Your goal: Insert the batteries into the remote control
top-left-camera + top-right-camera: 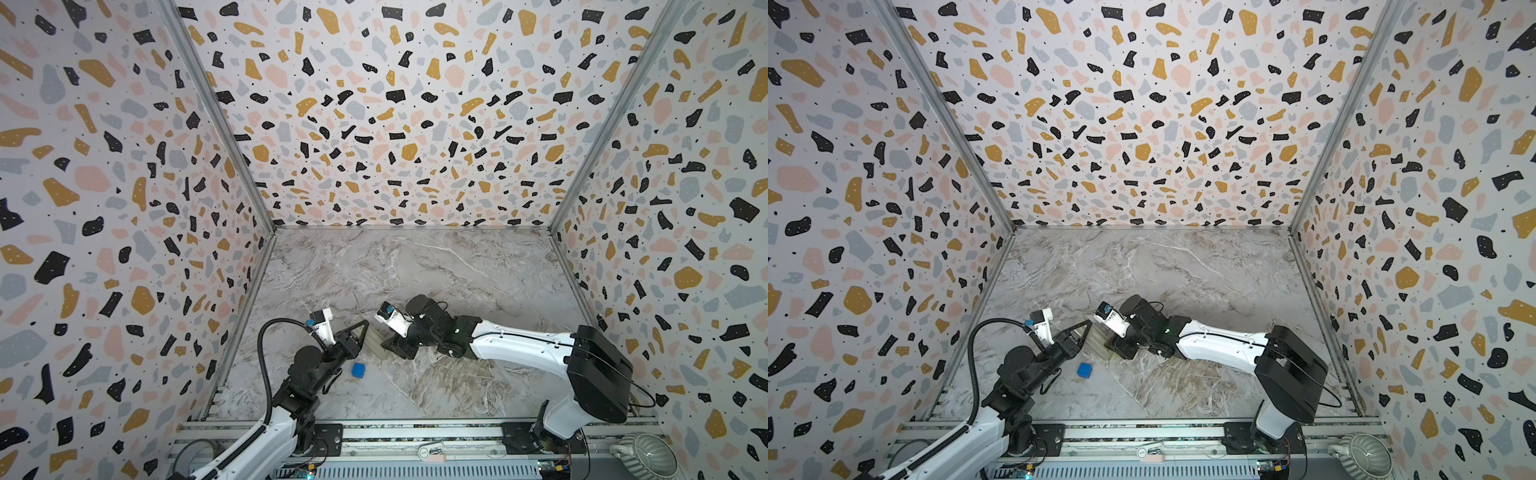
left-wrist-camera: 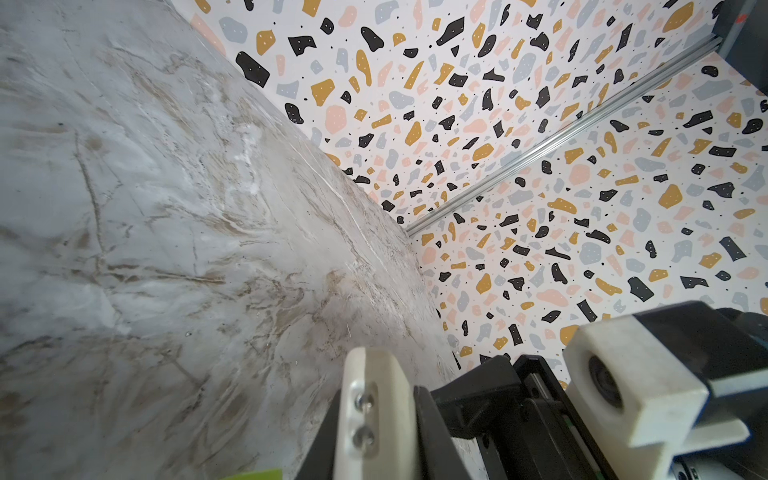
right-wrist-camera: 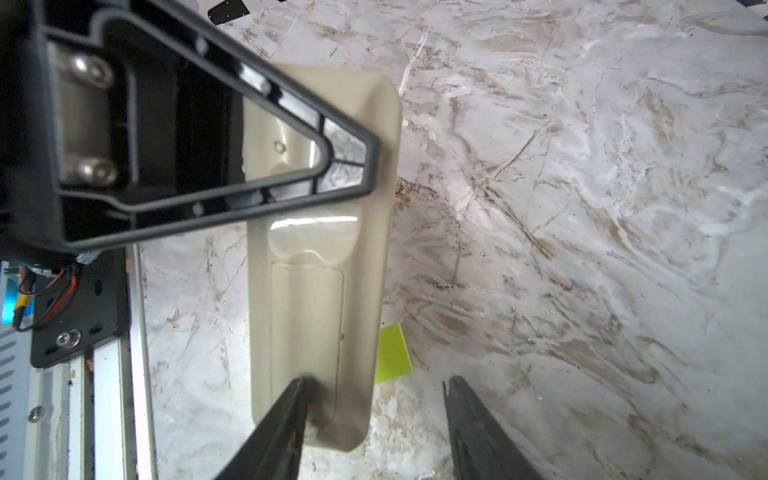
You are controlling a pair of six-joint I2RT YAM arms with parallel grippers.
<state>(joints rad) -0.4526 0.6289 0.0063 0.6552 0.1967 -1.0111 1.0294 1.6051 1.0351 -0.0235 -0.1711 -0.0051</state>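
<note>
The remote control (image 3: 316,291) is a slim cream-white handset held up off the table, back toward my right wrist camera, with its battery cover (image 3: 307,332) closed. In both top views it sits between the two grippers (image 1: 376,341) (image 1: 1098,338). My left gripper (image 2: 376,395) (image 1: 362,328) is shut on the remote's far end, its black triangular finger (image 3: 232,174) lying across the back. My right gripper (image 3: 378,392) (image 1: 385,348) is open at the near end. One fingertip (image 3: 297,401) is at the lower end of the cover and the other (image 3: 457,395) stands apart over the marble. The batteries are out of view.
A green cube (image 3: 392,353) shows partly from behind the remote's edge. A blue cube (image 1: 358,370) (image 1: 1084,370) lies on the marble table (image 1: 457,270) in front of the left gripper. A ribbed ceramic pot (image 1: 644,457) stands past the front rail (image 1: 415,432) at right.
</note>
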